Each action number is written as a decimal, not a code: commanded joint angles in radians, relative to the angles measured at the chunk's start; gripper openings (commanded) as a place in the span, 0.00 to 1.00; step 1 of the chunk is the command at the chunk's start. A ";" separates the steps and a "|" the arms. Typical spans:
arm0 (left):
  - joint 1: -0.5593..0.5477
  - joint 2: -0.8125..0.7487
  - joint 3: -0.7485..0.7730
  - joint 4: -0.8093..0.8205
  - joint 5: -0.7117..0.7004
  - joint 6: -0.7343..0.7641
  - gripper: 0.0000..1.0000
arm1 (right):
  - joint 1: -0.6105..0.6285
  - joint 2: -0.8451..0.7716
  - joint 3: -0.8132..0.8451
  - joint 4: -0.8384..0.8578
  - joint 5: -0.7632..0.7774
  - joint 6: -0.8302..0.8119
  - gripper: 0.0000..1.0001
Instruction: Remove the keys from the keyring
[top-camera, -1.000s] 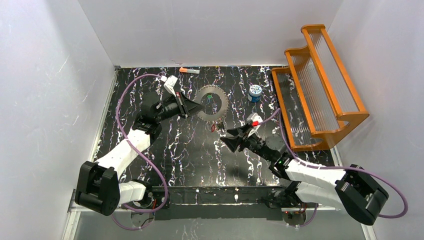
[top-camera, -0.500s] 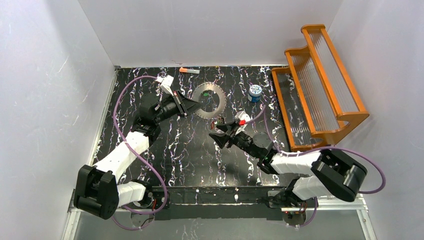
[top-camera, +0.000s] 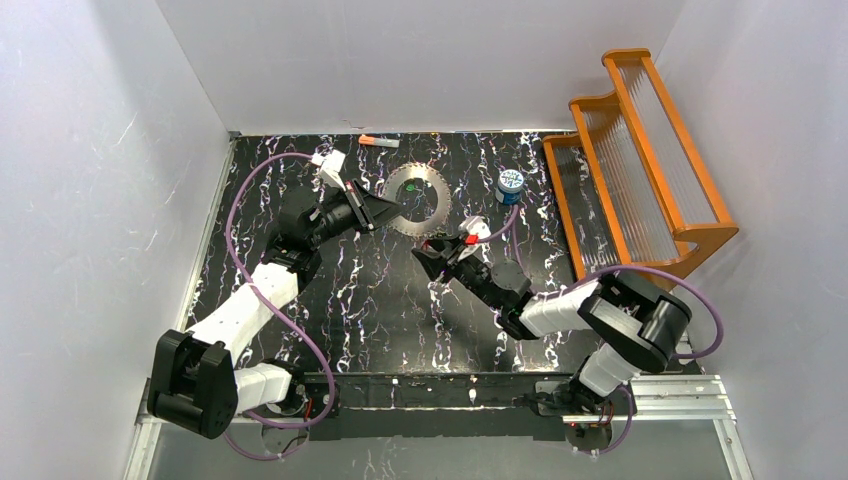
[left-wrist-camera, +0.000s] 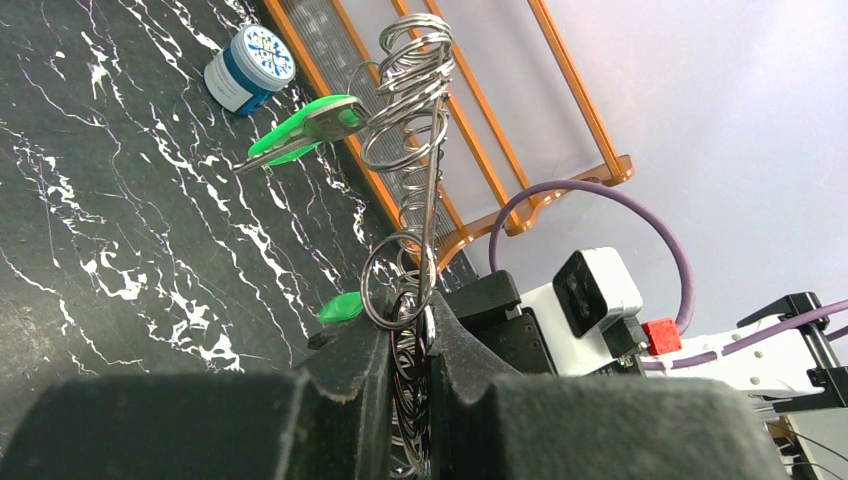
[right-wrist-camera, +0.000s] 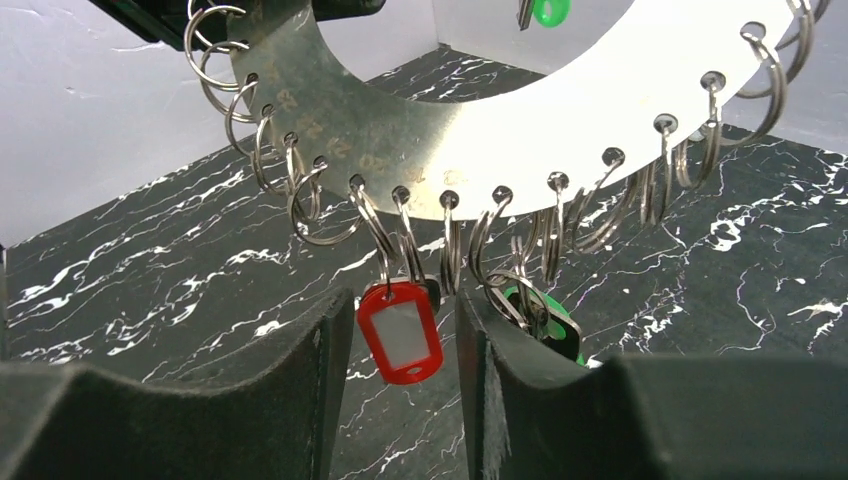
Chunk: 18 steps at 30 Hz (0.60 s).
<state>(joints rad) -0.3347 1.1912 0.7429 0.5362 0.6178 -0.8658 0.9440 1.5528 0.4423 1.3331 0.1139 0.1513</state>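
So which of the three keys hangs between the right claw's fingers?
The red key: it hangs from the ring in the gap of the open right claw. One green key hangs outside that gap, the other green key across the ring.

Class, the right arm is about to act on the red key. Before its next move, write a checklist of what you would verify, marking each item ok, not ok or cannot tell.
1. Hold of the left gripper on the keyring: ok, shut on its edge.
2. The keyring is up off the table: ok, the keys dangle free.
3. The red key sits inside the right gripper: ok, centred.
4. The right gripper is closed on the red key: not ok, a gap shows on each side.
5. The green key is out of the grasp: cannot tell, it hangs partly hidden right behind one finger.
6. The red key's split ring is prised open: cannot tell.
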 joint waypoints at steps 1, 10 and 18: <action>0.010 -0.029 0.000 0.028 -0.003 -0.010 0.00 | 0.004 0.023 0.049 0.124 0.035 -0.035 0.48; 0.018 -0.025 -0.001 0.025 -0.009 -0.018 0.00 | 0.010 0.049 0.032 0.127 0.071 -0.030 0.42; 0.022 -0.022 0.000 0.024 -0.009 -0.021 0.00 | 0.013 0.037 0.009 0.121 0.133 -0.047 0.35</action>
<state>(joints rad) -0.3218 1.1915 0.7429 0.5220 0.6083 -0.8764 0.9512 1.5997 0.4541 1.3788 0.2005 0.1356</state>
